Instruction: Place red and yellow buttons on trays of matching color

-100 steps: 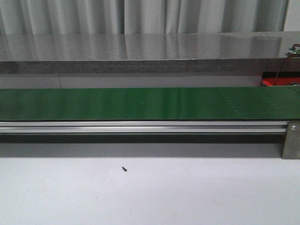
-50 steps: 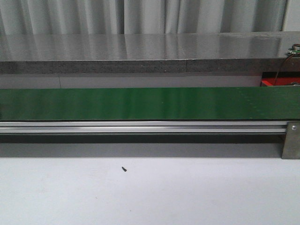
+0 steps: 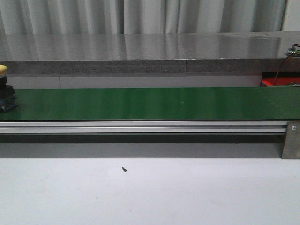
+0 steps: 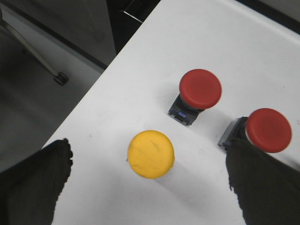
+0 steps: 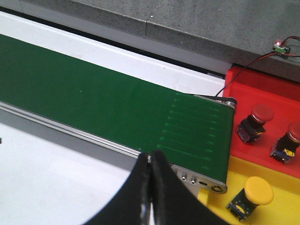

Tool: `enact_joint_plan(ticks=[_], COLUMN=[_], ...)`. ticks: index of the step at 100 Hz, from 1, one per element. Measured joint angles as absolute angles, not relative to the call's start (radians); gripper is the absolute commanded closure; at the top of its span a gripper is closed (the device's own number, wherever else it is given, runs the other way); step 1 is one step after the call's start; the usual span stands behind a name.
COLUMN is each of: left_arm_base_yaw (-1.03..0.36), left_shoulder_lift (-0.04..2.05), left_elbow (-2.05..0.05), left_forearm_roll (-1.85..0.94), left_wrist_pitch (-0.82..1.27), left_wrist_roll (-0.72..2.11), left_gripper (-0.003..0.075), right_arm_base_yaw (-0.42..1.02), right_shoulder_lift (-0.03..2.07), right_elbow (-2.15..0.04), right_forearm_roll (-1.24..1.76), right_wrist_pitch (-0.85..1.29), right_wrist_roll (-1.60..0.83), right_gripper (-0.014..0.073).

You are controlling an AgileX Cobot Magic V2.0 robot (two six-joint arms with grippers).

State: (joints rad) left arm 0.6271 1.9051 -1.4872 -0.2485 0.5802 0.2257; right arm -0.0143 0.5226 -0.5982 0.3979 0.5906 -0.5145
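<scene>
Front view, yellow button [image 3: 5, 89] on belt [image 3: 150, 103], left pincer [image 4: 150, 187] wide, right pincer [image 5: 151, 187] closed, empty

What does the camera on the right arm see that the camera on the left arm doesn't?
Only the right wrist view shows the green conveyor belt, the red tray holding two red buttons and the yellow tray holding a yellow button, past the closed right gripper. Only the left wrist view shows three loose buttons on a white table: two red, and one yellow between the open left gripper's fingers. Both show red and yellow buttons.
</scene>
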Motion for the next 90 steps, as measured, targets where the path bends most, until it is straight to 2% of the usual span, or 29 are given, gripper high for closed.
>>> enact_joint_plan(ticks=[39, 90], left_arm_base_yaw=[0.628, 0.583], left_shoulder_lift=[2.049, 2.150], left_elbow=[-1.491, -1.618], left_forearm_roll=[-0.255, -0.261], left_wrist_pitch=[0.533, 0.541], left_wrist_roll=[0.224, 0.224], left_gripper=[0.0072, 0.0103], right_arm_base_yaw=[-0.014, -0.014], right_shoulder_lift=[0.523, 0.523], right_elbow=[-0.598, -0.598], right_forearm_roll=[0.398, 0.398], right_wrist_pitch=[0.591, 0.591], right_wrist_roll=[-0.514, -0.514], right_gripper=[0.0662, 0.0662])
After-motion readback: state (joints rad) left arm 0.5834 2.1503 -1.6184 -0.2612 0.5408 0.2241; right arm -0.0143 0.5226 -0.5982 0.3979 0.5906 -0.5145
